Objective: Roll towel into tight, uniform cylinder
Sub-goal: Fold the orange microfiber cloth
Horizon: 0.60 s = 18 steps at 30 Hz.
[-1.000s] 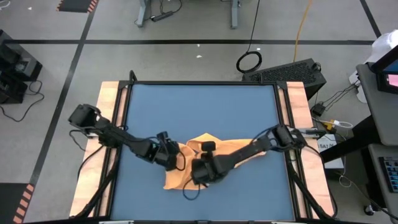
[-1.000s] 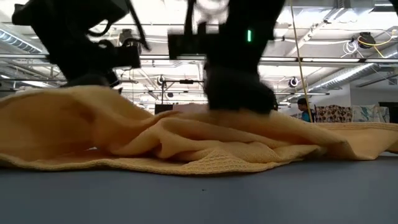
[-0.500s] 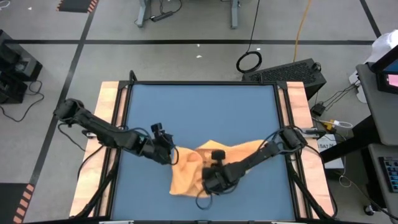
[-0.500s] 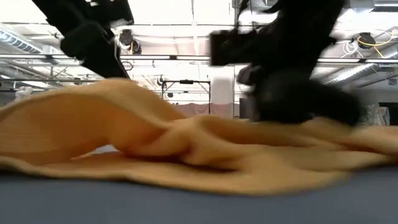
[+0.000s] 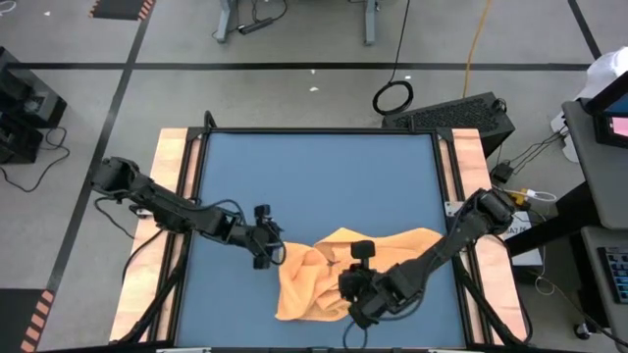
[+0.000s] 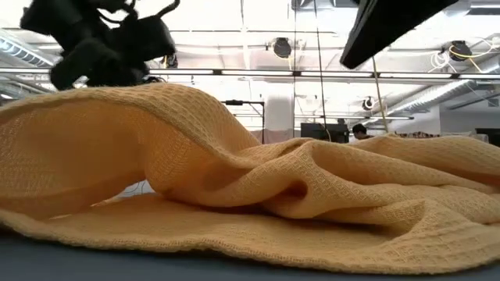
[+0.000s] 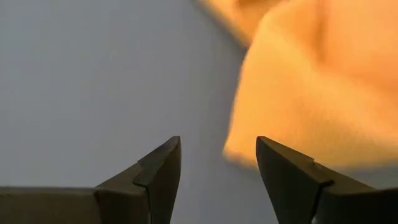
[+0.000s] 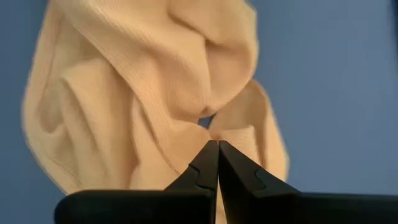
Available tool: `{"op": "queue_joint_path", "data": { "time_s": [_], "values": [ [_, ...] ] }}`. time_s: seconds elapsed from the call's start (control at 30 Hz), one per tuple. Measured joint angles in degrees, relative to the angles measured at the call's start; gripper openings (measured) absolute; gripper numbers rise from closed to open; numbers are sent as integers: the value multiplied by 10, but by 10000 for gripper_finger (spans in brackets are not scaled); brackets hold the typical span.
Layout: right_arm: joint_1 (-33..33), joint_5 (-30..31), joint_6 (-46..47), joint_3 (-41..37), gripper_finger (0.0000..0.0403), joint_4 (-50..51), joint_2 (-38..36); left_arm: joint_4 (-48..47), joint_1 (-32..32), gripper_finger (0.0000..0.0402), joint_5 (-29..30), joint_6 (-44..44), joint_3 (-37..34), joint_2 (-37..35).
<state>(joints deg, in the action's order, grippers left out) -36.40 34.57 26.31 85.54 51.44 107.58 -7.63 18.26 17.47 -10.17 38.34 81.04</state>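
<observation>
Blue table (image 5: 314, 186): towel (image 5: 324, 279) seemingly beneath right pincer (image 5: 361, 306).

grey concrete floor (image 5: 294, 39) with black tape lines (image 5: 294, 66); bright ceiling lights (image 6: 282, 47) and metal rafters (image 6: 234, 72) overhead.

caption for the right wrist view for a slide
Right claw shut, above the crumpled towel on the blue table.

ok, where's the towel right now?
High view: the towel lies bunched on the blue table near its front edge, between the left gripper and right gripper.
</observation>
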Motion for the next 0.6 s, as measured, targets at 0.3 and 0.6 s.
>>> {"op": "queue_joint_path", "data": {
  "time_s": [0.3, 0.6],
  "values": [
    [-1, 41, 5, 0, 4, -2, 1, 91, -12, 195, -64, 68, -7, 105],
    [3, 89, 77, 0, 4, -25, 1, 131, -9, 13, -66, 106, -4, 131]
  ]
}}
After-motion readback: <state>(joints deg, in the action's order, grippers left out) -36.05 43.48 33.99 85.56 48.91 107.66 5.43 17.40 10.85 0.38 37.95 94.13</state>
